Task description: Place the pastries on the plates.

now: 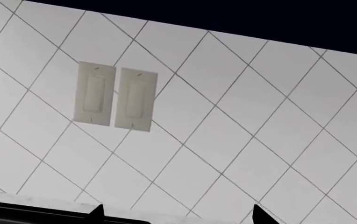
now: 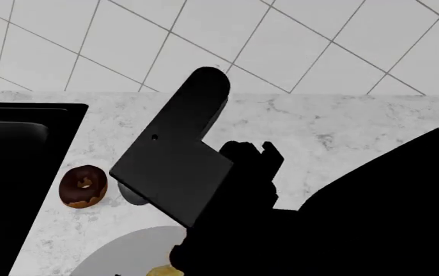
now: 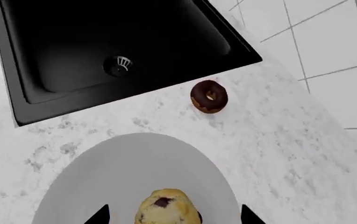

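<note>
- Marble-look counter, white-tiled wall with two switches and a black sink frame my workspace.
- Grey plate already holds the muffin, my right gripper spread open above it.
- Donut waits on bare counter beside the sink; second plate unseen.
- Left gripper open, empty, facing the wall.
</note>
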Motion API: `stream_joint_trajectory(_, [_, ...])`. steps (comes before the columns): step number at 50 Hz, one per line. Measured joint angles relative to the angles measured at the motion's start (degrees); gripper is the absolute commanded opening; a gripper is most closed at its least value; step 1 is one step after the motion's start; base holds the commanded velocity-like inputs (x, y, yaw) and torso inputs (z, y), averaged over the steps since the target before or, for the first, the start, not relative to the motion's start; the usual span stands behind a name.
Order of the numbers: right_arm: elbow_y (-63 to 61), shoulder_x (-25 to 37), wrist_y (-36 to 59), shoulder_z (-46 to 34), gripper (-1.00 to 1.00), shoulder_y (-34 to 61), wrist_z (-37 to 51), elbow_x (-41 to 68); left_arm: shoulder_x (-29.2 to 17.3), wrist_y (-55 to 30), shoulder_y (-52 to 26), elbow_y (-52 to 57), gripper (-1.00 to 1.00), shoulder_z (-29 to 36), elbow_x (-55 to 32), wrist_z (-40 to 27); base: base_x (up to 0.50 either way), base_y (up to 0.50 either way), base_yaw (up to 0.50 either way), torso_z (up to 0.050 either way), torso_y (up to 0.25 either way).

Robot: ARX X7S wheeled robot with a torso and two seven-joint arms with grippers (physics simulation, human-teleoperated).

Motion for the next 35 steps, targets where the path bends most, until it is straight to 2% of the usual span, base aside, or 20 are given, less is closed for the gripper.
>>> stream_joint_trajectory(7, [-1.8, 3.4, -3.3, 3.2, 1.00, 7.0, 4.8, 5.8, -0.5, -1.6, -3.6, -4.6, 1.00, 1.2, -1.3, -0.2, 0.00, 0.00, 0.00, 0.000, 0.000])
stream_joint_trajectory(20, [-0.6, 12.8, -14.0, 9.8, 1.00, 8.6, 16.5, 3.2, 0.2, -10.9, -20.6, -26.9, 1.00, 7.4, -10.7, -3.0, 0.00, 0.00, 0.00, 0.000, 0.000])
stream_joint_trajectory(35, [-5.9, 21.1, -22.3, 13.9, 1.00, 2.8, 23.5, 1.0, 2.5, -14.0, -31.1, -50.8, 1.00, 19.2, -5.6, 5.8, 0.00, 0.00, 0.00, 0.000, 0.000])
